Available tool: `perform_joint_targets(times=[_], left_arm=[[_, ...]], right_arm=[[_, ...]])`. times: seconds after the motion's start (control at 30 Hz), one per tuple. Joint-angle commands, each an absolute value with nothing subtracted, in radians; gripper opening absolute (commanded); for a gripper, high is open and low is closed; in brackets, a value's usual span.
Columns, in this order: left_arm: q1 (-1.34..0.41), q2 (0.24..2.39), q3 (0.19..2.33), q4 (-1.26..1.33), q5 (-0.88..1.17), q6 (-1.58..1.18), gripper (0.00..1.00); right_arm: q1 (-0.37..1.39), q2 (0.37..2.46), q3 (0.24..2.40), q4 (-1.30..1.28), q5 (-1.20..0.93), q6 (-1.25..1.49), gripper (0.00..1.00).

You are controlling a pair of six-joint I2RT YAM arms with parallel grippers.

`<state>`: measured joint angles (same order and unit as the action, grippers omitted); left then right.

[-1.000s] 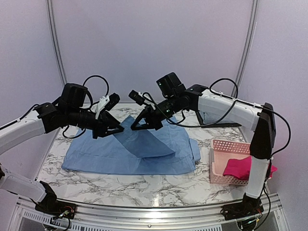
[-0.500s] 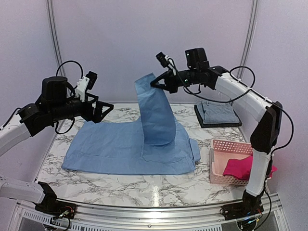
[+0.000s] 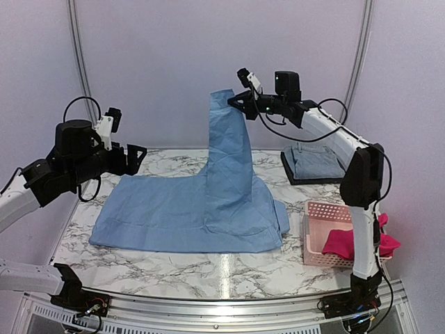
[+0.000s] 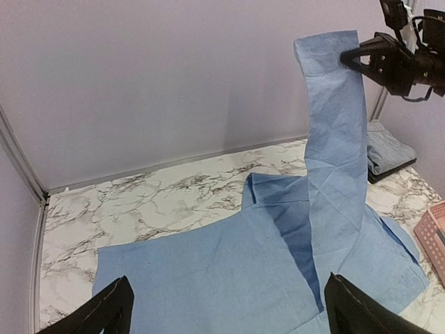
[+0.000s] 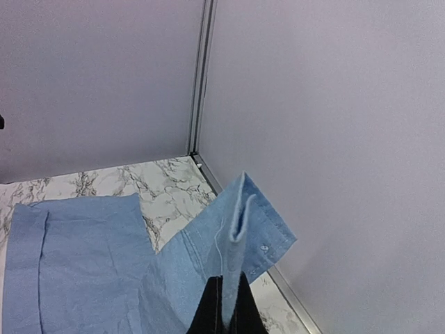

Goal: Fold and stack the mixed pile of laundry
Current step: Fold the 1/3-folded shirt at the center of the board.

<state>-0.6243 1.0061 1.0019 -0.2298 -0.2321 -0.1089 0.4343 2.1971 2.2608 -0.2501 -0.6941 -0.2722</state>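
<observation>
Top external view: whole table scene
Shirt look: light blue shirt (image 3: 174,216) lies flat and spread wide on the marble table (image 3: 174,268), with faint creases and one sleeve pulled straight up from its basket-side half
Shirt place: just left of the pink basket (image 3: 321,209), its nearest hem close to the basket but apart from it
Right gripper (image 3: 243,104): pinching the top of the raised sleeve, high above the table, up and to the left of the pink basket
Left gripper (image 3: 135,158): fingers spread, holding nothing, hanging over the shirt's end farthest from the pink basket
Basket contents: magenta garment (image 3: 344,242), crumpled, spilling over the rim
Dark tray (image 3: 316,181): behind the pink basket, carrying a folded grey-blue cloth (image 3: 316,161)

Left wrist view: looking across the shirt toward the pink basket
Left gripper (image 4: 227,292): both fingertips wide apart over the flat shirt body, touching nothing
Sleeve: a long band hanging from the cuff, tapering into a fold at the shoulder
Basket: only a corner (image 4: 434,236) shows at the right edge

Right wrist view: looking down the fingers
Right gripper (image 5: 222,306): fingers pressed together on the cuff
Cuff: doubled over, one small button showing
</observation>
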Motion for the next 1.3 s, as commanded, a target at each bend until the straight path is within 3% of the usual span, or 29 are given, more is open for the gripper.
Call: perform_joint_targets(times=[0.0,0.33,0.67,1.27], left_arm=[[-0.615,0.992,0.984,-0.247,-0.372,-0.156,0.99],[-0.538,1.026,0.997,-0.402,-0.481,-0.307,0.99],[-0.353,1.033,0.986,-0.576,-0.334,-0.467,0.99],[-0.183,0.951,0.857,-0.636,-0.145,-0.606,0.99]], right_arm=[[0.451,2.265,2.313,-0.102,-0.713,-0.198,0.0],[0.624,2.326,2.233,-0.15,-0.583,-0.263,0.0],[0.816,2.338,2.217,-0.218,-0.423,-0.235,0.0],[1.08,2.385,2.122,-0.164,-0.184,-0.105,0.0]])
